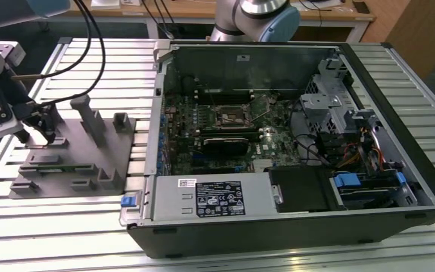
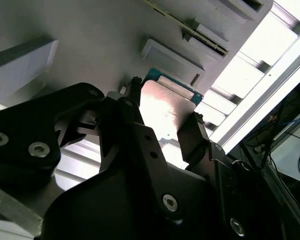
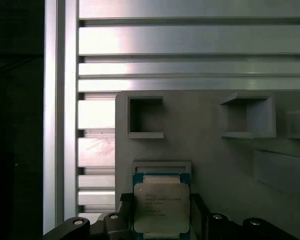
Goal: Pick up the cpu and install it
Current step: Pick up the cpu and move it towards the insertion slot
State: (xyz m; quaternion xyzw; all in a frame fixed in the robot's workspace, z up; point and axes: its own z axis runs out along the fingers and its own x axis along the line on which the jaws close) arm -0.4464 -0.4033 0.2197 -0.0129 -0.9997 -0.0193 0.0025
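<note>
The cpu (image 3: 161, 206), a small flat square chip with a pale metal top on a green board, lies in a shallow pocket of the grey fixture (image 3: 205, 150). My gripper (image 3: 161, 200) is down over it, with one black finger against each of two opposite edges. In the second wrist view the cpu (image 2: 166, 112) fills the gap of the gripper (image 2: 165, 102), and both fingertips (image 2: 194, 131) touch its sides. In the exterior view the gripper (image 1: 38, 135) hangs low over the fixture (image 1: 74, 167) at that view's left. The black socket (image 1: 229, 118) sits mid-motherboard inside the open computer case (image 1: 399, 141).
The fixture carries upright posts (image 1: 89, 116) and small blocks close beside the gripper. The case stands to the exterior view's right of the fixture, with a power supply box (image 1: 210, 195) along its near side. Everything rests on a slatted aluminium table (image 1: 51, 232). Cables (image 1: 89, 34) trail from the arm.
</note>
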